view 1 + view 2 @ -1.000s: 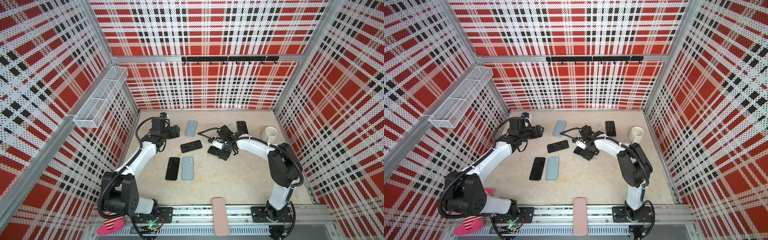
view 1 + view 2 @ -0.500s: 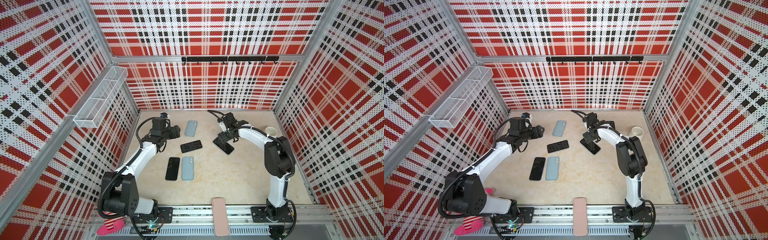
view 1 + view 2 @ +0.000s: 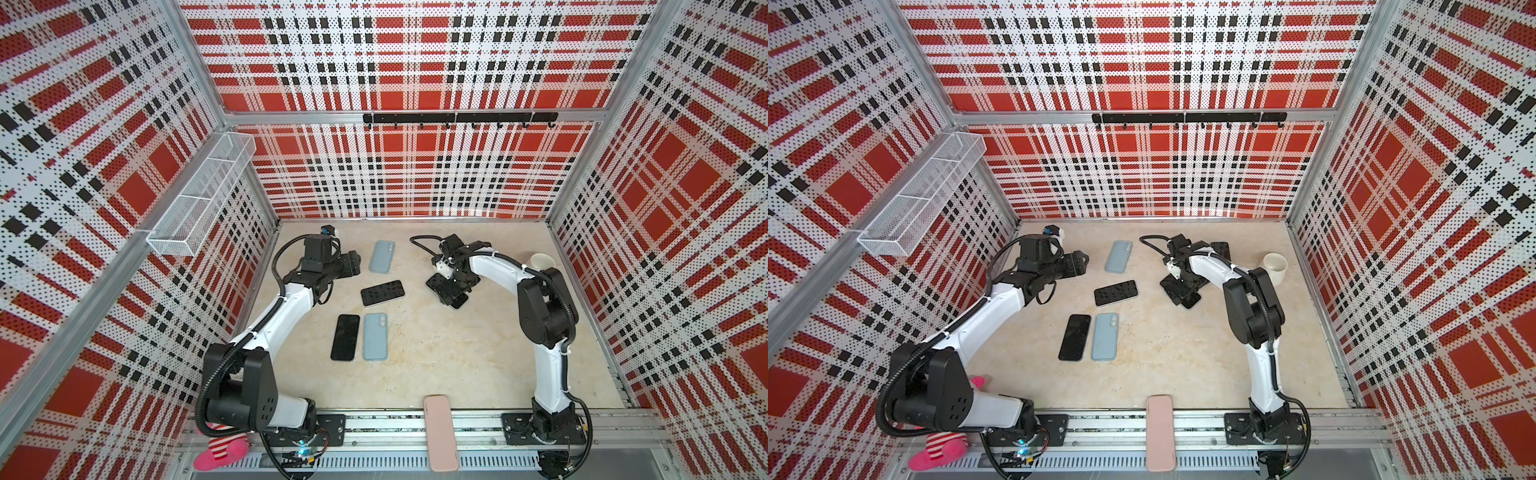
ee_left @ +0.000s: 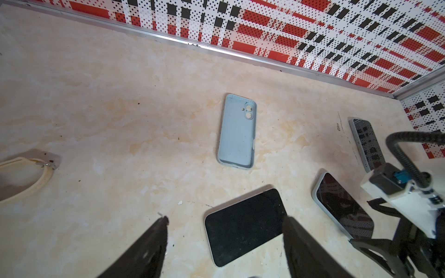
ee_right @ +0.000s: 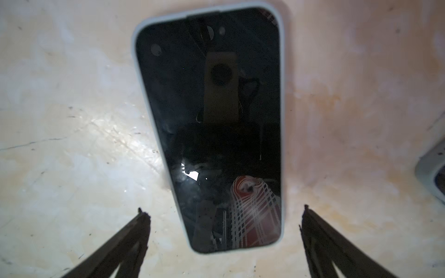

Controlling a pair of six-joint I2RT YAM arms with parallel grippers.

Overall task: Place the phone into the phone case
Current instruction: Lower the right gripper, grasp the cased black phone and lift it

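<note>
Right gripper (image 5: 224, 209) spread wide, empty, straddling phone (image 5: 209, 108) mid-frame; it looks seated in phone case (image 5: 282, 120). Left gripper (image 4: 225, 217) open, empty. Stay low, close the fingers on the phone.

Black phone (image 5: 209, 120) seated in pale case (image 5: 168, 19), flat, screen up

No readable text, label, brand or number shows anywhere.

In a top view the right gripper (image 3: 451, 292) covers most of the phone (image 3: 459, 304) (only its far-left end and near corner show); the left arm's base (image 3: 253, 399) half hides a striped sock (image 3: 219, 454).
</note>
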